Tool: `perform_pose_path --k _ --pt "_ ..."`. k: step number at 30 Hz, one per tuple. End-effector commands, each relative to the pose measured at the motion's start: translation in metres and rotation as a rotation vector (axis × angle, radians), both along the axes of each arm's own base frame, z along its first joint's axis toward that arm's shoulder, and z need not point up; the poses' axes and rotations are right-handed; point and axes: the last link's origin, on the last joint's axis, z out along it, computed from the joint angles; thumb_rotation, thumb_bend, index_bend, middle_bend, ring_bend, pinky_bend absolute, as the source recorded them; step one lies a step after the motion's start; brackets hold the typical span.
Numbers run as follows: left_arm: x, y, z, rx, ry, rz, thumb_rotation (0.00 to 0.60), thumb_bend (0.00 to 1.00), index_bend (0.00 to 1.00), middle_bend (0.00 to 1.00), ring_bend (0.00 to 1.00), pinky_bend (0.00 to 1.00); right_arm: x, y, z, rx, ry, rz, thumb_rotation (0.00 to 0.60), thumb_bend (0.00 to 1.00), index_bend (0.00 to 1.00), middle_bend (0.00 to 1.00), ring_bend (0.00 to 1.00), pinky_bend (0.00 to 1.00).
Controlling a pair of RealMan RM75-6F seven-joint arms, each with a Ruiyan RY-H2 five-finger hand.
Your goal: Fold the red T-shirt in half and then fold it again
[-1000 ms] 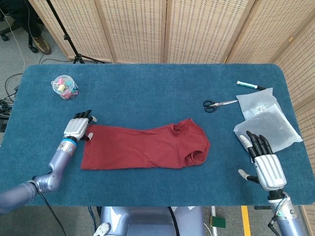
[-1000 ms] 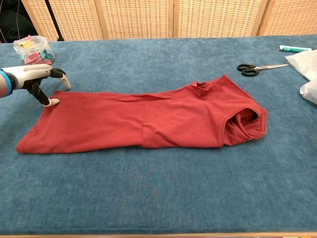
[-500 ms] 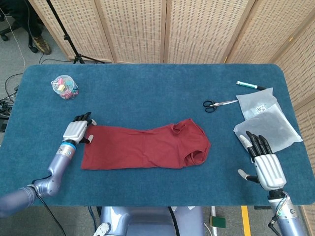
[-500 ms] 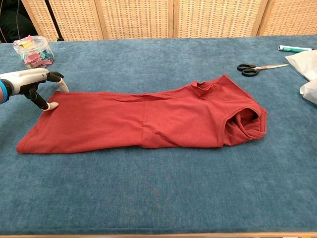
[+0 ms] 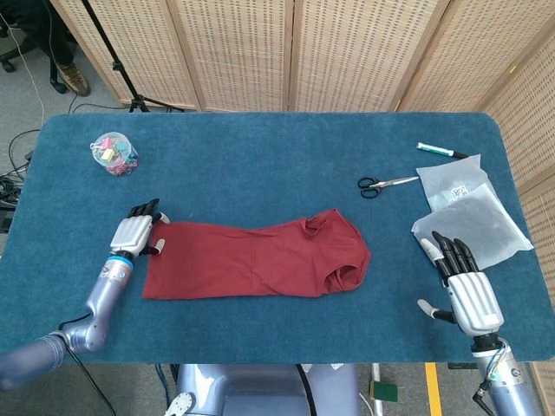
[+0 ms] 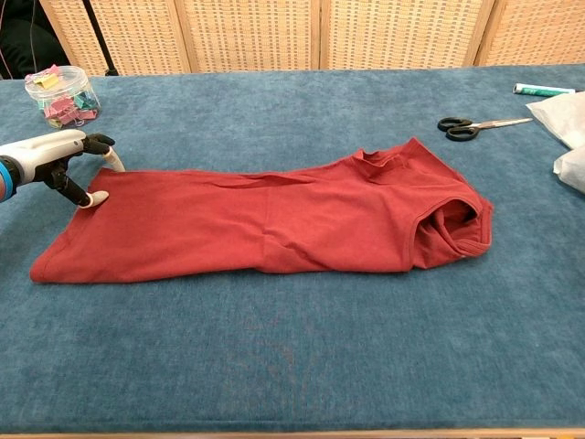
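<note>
progress check: red t-shirt (image 5: 256, 260) lies flat near the front middle of the blue surface (image 5: 277, 165), already doubled lengthwise into a long narrow band, hem end toward the robot's left, collar and sleeve bunched at the right end. judged from this, the first fold is done and the second, bringing one short end over the other, is not yet made. left hand (image 5: 135, 230) sits just off the far-left hem corner, fingers loosely spread and pointing down, holding nothing; in the chest view a fingertip (image 6: 95, 197) is at or just touching the cloth edge, contact not certain. right hand (image 5: 464, 282) hovers above the surface well apart from the shirt, fingers extended and apart, empty, beside the plastic bags (image 5: 468, 217). scissors (image 5: 386, 183), pen (image 5: 442, 151) and jar of clips (image 5: 114, 154) lie clear of the work. change against the earlier frames: left hand has drifted outward and slightly back from the hem corner, away from the cloth; shirt outline unchanged; right hand unmoved apart from a slight shift.
</note>
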Motion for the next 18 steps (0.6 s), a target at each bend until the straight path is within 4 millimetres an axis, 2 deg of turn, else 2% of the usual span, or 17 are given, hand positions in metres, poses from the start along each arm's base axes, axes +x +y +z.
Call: perform_pose_path --k 1,10,18 --pt "-0.0001 -0.0011 -0.0006 0.007 -0.011 -0.003 0.6 0.42 0.59 0.0 0.0 0.0 0.0001 -0.0002 0.0002 -0.001 -0.002 0.001 0.6 0.0 0.0 0.0 0.0 0.04" --pt "-0.0023 -0.0035 -0.0014 0.027 -0.019 -0.002 0.6 0.42 0.67 0.0 0.0 0.0 -0.0003 -0.0003 0.0002 0.0 -0.005 -0.001 0.6 0.0 0.0 0.0 0.0 0.04" --pt "-0.0004 -0.0059 -0.0026 0.031 -0.032 0.0 0.6 0.42 0.69 0.0 0.0 0.0 -0.0006 -0.0007 0.0004 0.001 -0.009 -0.004 0.6 0.0 0.0 0.0 0.0 0.04"
